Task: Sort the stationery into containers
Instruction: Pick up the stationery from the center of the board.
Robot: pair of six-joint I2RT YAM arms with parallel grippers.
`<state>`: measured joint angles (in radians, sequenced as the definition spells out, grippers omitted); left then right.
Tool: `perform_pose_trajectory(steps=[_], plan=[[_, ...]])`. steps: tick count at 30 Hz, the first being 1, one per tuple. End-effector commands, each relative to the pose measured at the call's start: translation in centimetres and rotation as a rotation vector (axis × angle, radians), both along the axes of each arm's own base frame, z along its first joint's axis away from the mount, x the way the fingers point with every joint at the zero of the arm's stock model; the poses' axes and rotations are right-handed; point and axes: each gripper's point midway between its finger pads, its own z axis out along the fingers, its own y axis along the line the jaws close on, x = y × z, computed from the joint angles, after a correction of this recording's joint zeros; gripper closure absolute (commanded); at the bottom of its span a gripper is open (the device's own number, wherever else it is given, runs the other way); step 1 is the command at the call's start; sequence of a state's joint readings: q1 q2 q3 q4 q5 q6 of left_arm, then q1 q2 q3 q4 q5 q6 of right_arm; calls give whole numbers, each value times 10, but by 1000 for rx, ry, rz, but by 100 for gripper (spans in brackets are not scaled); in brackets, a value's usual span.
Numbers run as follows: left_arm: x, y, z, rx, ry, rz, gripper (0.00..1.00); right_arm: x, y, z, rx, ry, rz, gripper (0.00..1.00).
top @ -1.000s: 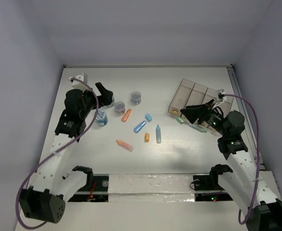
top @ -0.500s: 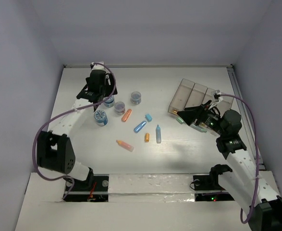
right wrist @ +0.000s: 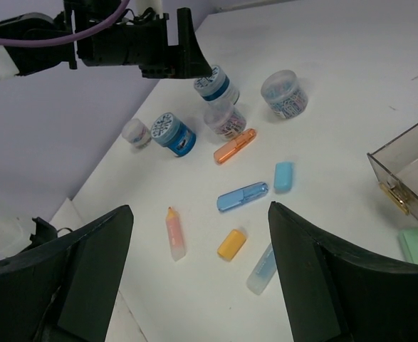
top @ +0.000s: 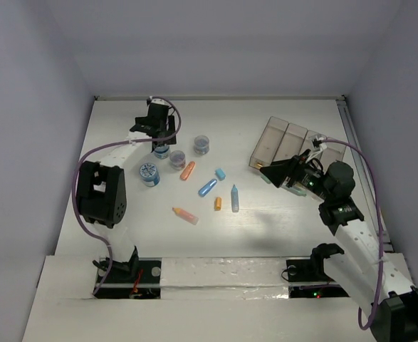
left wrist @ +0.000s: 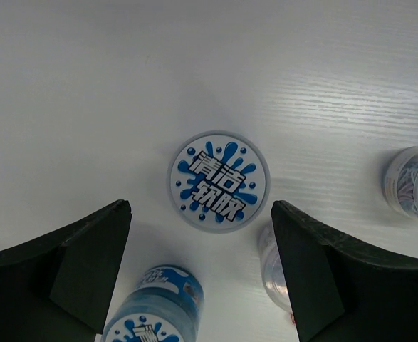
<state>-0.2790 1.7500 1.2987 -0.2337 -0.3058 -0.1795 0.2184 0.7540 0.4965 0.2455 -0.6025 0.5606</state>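
Left gripper point(left wrist: 200, 214) hangs spread over the round tub point(left wrist: 219, 182) labelled 清洁软胶 on blue splashes; right gripper point(right wrist: 200, 214), spread too, holds nothing.

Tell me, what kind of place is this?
Probably a robot lab booth: two robot arms at a white table, plain walls around it, stationery laid out near a clear organiser box.
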Motion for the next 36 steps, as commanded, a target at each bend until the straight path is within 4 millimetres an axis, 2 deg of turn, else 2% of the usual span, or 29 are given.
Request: perform_pose_trajectory(steps=[1, 10, 16, 22, 23, 26, 27, 28, 31, 32, 33, 35, 36], plan=[[14, 0, 8, 21, -17, -3, 22, -4, 6, 26, 4, -82, 33, 17], [27, -5, -7, 17, 15, -3, 22, -3, 6, 25, 2, -81, 33, 17], [28, -6, -20, 19, 40, 2, 27, -2, 6, 24, 1, -75, 26, 17], [27, -3, -21, 12, 44, 10, 43, 1, 1, 23, -15, -70, -8, 17], [27, -3, -22, 11, 43, 11, 52, 2, 1, 23, -17, -68, -11, 17], [28, -2, -18, 8, 35, 17, 64, 2, 0, 21, -19, -65, -14, 18], [29, -2, -14, 7, 25, 19, 70, 2, 0, 21, -20, -64, -14, 18], [31, -1, 1, 6, -10, 28, 75, 3, 0, 21, -19, -62, -16, 18], [37, 6, 39, 14, -104, 59, 77, 4, 1, 20, -19, -59, -14, 18], [40, 5, 67, -1, -166, 61, 78, 4, 1, 18, -21, -55, -16, 18], [42, 4, 81, -12, -196, 58, 79, 5, 1, 18, -20, -54, -17, 18], [46, -9, 116, -57, -267, 18, 79, 6, 1, 17, -21, -48, -20, 18], [45, -15, 124, -60, -271, 0, 79, 7, 0, 16, -22, -45, -23, 18]])
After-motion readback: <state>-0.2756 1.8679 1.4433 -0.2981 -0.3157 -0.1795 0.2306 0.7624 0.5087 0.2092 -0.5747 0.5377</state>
